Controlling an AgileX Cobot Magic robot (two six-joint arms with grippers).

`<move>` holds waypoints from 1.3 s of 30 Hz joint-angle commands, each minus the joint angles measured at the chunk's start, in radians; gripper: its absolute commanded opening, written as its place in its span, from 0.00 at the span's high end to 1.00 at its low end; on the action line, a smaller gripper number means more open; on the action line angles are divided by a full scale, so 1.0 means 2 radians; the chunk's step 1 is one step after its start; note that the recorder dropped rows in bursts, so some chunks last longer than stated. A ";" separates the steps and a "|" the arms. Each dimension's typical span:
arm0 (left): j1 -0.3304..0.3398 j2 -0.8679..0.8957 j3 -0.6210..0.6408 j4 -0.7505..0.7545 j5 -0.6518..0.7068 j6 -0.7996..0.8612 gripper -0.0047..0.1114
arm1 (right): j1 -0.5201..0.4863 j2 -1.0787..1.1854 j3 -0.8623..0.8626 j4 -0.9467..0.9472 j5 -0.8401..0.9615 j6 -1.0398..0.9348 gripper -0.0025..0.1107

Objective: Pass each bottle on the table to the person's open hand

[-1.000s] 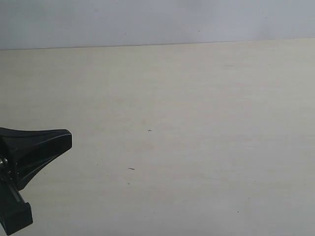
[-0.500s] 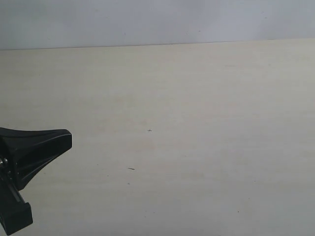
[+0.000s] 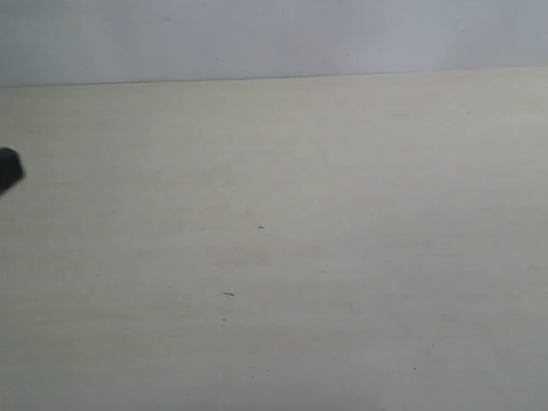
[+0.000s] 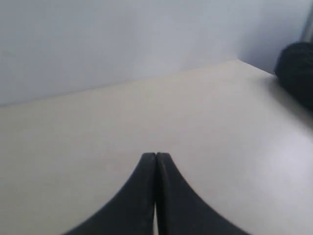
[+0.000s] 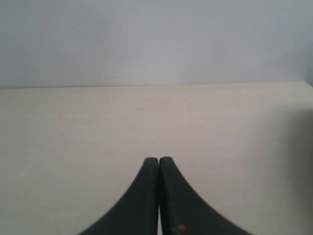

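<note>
The pale beige table (image 3: 342, 171) fills the exterior view with nothing standing on it. No bottle and no open hand shows in any view. My left gripper (image 4: 156, 154) is shut with nothing between its fingers, hovering over bare table (image 4: 73, 142). My right gripper (image 5: 159, 159) is also shut and holds nothing, over bare table (image 5: 68, 132). In the exterior view only a small black tip of the left arm (image 3: 8, 169) shows at the left edge; the right arm is out of that view.
A grey-white wall (image 3: 274, 34) rises behind the table's far edge. A dark rounded shape (image 4: 297, 73) sits by the table's corner in the left wrist view. A few tiny dark specks (image 3: 228, 294) mark the surface.
The left gripper, which stood at the lower left of the exterior view, has pulled out of it; only a small black tip remains higher up at the left edge.
</note>
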 commanded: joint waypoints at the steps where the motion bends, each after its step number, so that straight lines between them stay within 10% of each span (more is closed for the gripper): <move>1: 0.122 -0.094 0.001 0.004 0.086 0.013 0.96 | -0.003 -0.003 0.003 -0.005 -0.001 -0.001 0.98; 12: 0.294 -0.253 0.001 0.004 0.181 0.013 0.96 | -0.003 -0.003 0.003 -0.005 -0.001 -0.001 0.98; 39: 0.294 -0.284 0.128 0.012 0.154 0.013 0.96 | -0.003 -0.003 0.003 -0.005 0.000 -0.001 0.98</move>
